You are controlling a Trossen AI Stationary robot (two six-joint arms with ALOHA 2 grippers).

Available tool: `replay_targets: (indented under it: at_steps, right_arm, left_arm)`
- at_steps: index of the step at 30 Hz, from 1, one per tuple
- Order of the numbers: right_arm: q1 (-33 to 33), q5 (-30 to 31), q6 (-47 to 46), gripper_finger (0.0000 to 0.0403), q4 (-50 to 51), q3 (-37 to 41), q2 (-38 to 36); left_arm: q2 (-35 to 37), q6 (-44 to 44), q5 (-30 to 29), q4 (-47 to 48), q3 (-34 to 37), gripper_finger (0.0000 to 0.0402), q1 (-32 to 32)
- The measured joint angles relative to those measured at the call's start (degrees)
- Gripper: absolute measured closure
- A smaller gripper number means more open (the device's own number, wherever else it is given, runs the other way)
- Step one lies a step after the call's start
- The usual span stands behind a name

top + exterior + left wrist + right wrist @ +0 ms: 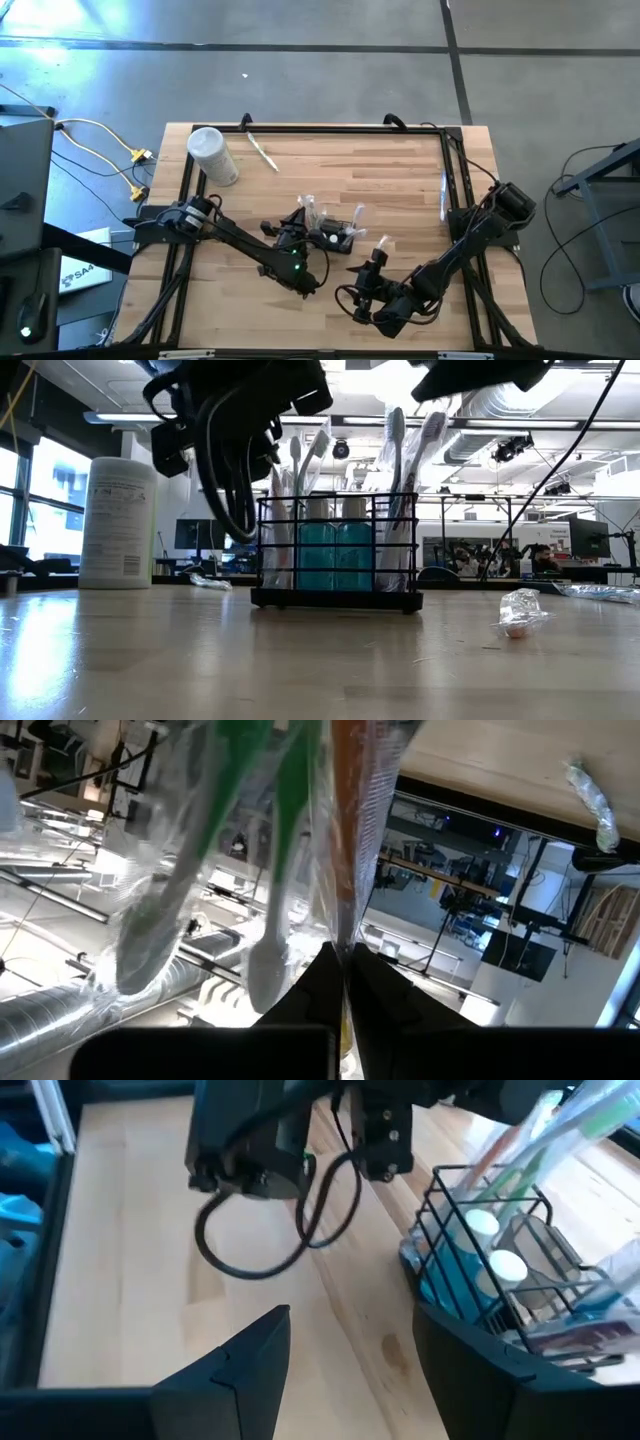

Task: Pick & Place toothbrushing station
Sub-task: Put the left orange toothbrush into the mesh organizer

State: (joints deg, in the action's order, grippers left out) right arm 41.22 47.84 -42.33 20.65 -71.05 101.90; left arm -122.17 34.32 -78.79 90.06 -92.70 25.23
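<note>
Scene: a light wooden worktop (400,180) seen from above, with two dark robot arms reaching in toward its middle.
Toothbrushing station: a small black wire rack (336,550) standing upright on the worktop near its middle. It holds two teal bottles with white caps (495,1248) and several toothbrushes sealed in clear wrappers (410,455), which stick up above the rim.
Left gripper: the left gripper (343,982) sits at the station's left side in the overhead view. Its jaws are pressed together on a clear toothbrush wrapper (345,840), orange and green inside, seen stretching away from the jaws in the left wrist view.
Right gripper: the right gripper (350,1365) hovers just beside the station on its near-right side. Its jaws stand apart and hold nothing, and the rack lies ahead and to one side of them.
Other things: a white cylindrical wipes canister (213,156) stands at the far left of the worktop. A loose wrapped toothbrush (262,152) lies just beside it, and a small crumpled clear packet (520,611) lies on the worktop near the station.
Progress: judging from this, the station has not been lifted or moved; it rests flat on the worktop.
Left to do: putting the held toothbrush and the loose wrapped ones into the rack appears to remain.
</note>
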Motion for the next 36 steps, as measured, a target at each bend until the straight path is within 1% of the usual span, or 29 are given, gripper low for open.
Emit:
replay_targets:
  at_steps: [4,8,17,26,30,36]
  right_arm:
    - [0.02,0.19,0.13,0.0199,-0.33,-0.04,-0.10]
    - [0.47,0.19,0.13,0.0199,-0.33,-0.04,-0.12]
    - [0.79,0.19,0.08,0.0199,-0.46,-0.04,-0.12]
    - [0.80,0.19,0.09,0.0199,-0.53,-0.09,-0.12]
    - [0.80,0.19,0.09,0.0199,-0.53,-0.11,-0.17]
    - [0.80,0.19,0.09,0.0199,-0.53,-0.13,-0.21]
  left_arm:
    - [0.00,0.15,-0.22,-0.03,-1.10,0.0398,-0.11]
    - [0.00,2.86,-2.31,-0.02,-1.14,0.0398,-0.46]
    - [0.00,4.45,-2.80,-0.04,-1.14,0.0398,-1.93]
    - [0.00,4.71,-3.23,-0.59,1.91,0.0398,-2.75]
    - [0.00,5.01,-2.54,-1.58,2.72,0.0399,-2.73]
    - [0.00,9.08,-2.72,-4.67,2.75,0.0399,-1.88]
